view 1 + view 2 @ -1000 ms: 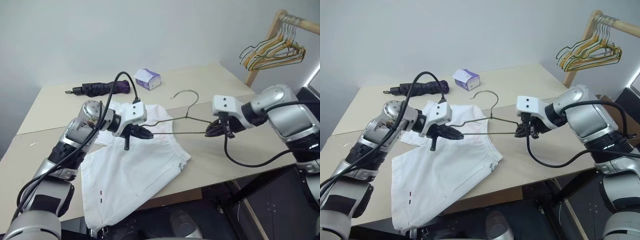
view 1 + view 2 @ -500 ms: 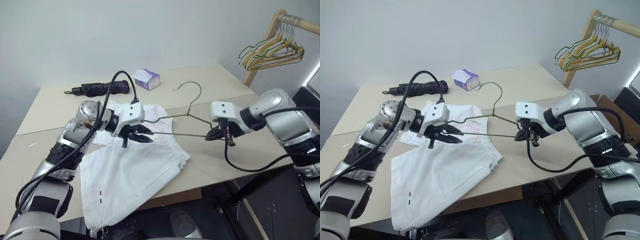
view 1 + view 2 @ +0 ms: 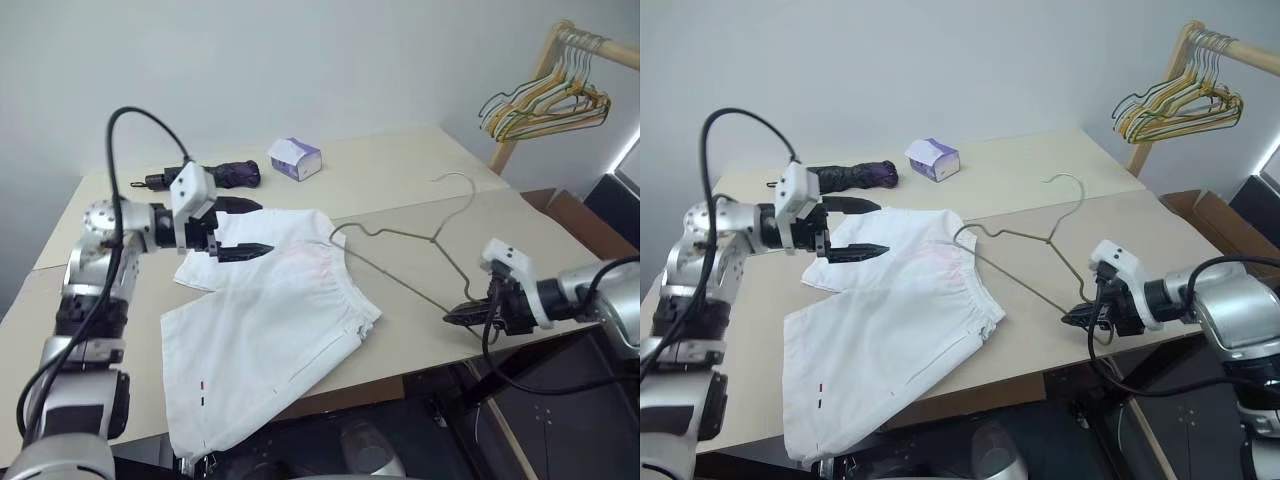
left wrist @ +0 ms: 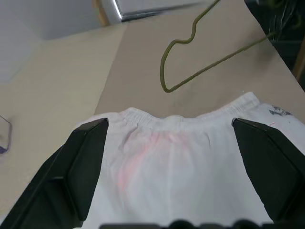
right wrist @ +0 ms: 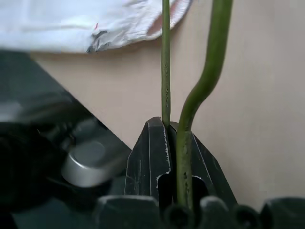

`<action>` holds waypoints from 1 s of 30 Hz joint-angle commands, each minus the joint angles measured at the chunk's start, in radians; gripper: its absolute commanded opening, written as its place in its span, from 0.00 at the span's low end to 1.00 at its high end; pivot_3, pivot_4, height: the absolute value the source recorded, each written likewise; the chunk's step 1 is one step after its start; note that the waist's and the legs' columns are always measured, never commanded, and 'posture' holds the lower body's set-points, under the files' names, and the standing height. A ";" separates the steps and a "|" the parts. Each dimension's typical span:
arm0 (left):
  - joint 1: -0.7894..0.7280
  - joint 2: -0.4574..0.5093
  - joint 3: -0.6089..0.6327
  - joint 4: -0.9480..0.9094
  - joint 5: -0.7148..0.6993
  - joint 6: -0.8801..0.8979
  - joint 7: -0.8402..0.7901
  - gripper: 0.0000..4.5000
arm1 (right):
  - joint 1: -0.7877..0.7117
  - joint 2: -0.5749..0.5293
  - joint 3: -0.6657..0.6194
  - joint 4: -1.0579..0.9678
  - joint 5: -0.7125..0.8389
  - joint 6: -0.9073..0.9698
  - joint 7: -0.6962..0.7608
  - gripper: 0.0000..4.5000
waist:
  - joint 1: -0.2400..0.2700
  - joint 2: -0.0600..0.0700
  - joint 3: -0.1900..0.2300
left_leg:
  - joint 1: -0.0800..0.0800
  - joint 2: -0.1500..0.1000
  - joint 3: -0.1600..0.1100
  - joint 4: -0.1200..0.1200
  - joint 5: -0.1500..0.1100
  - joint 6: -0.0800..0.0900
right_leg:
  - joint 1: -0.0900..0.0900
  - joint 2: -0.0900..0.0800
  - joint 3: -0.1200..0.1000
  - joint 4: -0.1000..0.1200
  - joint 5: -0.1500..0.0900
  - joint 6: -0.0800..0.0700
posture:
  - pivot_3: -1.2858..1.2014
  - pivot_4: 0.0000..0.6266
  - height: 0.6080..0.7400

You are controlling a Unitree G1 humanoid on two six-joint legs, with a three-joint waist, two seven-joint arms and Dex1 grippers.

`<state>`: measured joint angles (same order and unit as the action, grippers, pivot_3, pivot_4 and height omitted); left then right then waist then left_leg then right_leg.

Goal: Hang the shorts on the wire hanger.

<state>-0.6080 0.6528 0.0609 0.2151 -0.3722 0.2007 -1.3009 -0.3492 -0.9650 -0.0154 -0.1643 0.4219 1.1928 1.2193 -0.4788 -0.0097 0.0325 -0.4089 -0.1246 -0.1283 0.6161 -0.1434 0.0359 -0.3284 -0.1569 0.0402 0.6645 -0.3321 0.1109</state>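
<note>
Left claw [image 3: 236,226]: released, its 2 black fingers spread wide and holding nothing; it hovers above the upper left part of the shorts, pointing across toward the hanger.
Umbrella [image 3: 205,176]: dark, folded, lying on the surface behind the left claw.
Shorts [image 3: 270,320]: white, spread flat on the beige surface [image 3: 400,175], gathered waistband facing the far side and right, the leg ends reaching the near edge; a faint pink patch shows near the waistband, and tiny dark marks near the lower hem.
Tissue box [image 3: 296,158]: white and purple, on the far part of the surface, well apart from the shorts.
Wire hanger [image 3: 405,255]: thin greenish-grey wire, lying low over the surface to the right of the shorts; 1 bent corner sits just beside the waistband, the hook curves up toward the far right.
Right claw [image 3: 458,318]: clenched on the wire hanger's near corner, at the surface's near right edge; the wrist view shows 2 strands of wire [image 5: 164,67] pinched between the fingers.
Hanger bunch [image 3: 545,100]: yellow, tan and dark hangers on a wooden rail at far right.
</note>
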 commanded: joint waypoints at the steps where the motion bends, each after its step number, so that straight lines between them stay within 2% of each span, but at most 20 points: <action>1: 0.028 0.117 0.001 -0.180 -0.126 0.195 -0.112 1.00 | 0.013 0.062 -0.099 0.009 0.063 0.179 -0.115 0.00 | 0.000 -0.001 0.000 | -0.001 0.000 0.000 0.000 0.000 0.000 | 0.000 0.000 0.000 0.000 0.000 0.000 | 0.36 0.00 1.00; 5: 0.069 0.148 0.011 -0.292 -0.190 0.336 -0.047 1.00 | -0.009 0.133 -0.123 0.117 0.068 0.284 -0.212 0.00 | 0.018 0.000 -0.001 | -0.001 0.000 0.000 0.000 0.000 0.000 | -0.002 0.002 0.002 0.000 0.000 0.000 | 0.36 0.00 1.00; 9: 0.095 0.192 0.022 -0.319 -0.201 0.330 -0.082 1.00 | -0.034 0.136 -0.057 0.187 0.073 0.246 -0.221 0.00 | 0.033 0.002 -0.002 | 0.000 0.000 0.000 0.000 0.000 0.000 | -0.002 0.002 0.002 0.000 0.000 0.001 | 0.37 0.01 1.00; 15: 0.108 0.199 0.014 -0.316 -0.171 0.299 -0.053 1.00 | -0.118 0.180 0.021 0.262 0.086 0.182 -0.211 0.00 | 0.048 0.002 -0.002 | 0.000 0.000 0.001 -0.001 0.000 0.000 | -0.001 0.002 0.002 -0.001 0.000 0.001 | 0.38 0.00 1.00; 23: 0.161 0.207 0.044 -0.367 -0.202 0.316 -0.023 1.00 | -0.137 0.146 0.084 0.269 0.131 0.142 -0.133 0.00 | 0.096 0.002 -0.002 | -0.002 0.000 0.000 -0.001 -0.001 -0.002 | -0.003 0.002 0.001 -0.001 0.000 0.001 | 0.40 0.01 1.00; 30: 0.171 0.207 0.046 -0.378 -0.202 0.317 -0.010 1.00 | -0.228 0.160 0.227 0.376 0.065 0.080 -0.131 0.00 | 0.114 0.002 -0.002 | -0.002 0.000 0.001 -0.001 -0.003 -0.005 | -0.003 0.002 0.002 -0.002 0.000 0.001 | 0.40 0.00 1.00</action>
<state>-0.4288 0.8442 0.0760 -0.1434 -0.5546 0.5229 -1.3178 -0.5441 -0.8107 0.1972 0.1874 0.5071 1.3039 1.0897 -0.3649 -0.0076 0.0307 -0.4106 -0.1247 -0.1278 0.6154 -0.1465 0.0313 -0.3317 -0.1551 0.0418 0.6629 -0.3321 0.1119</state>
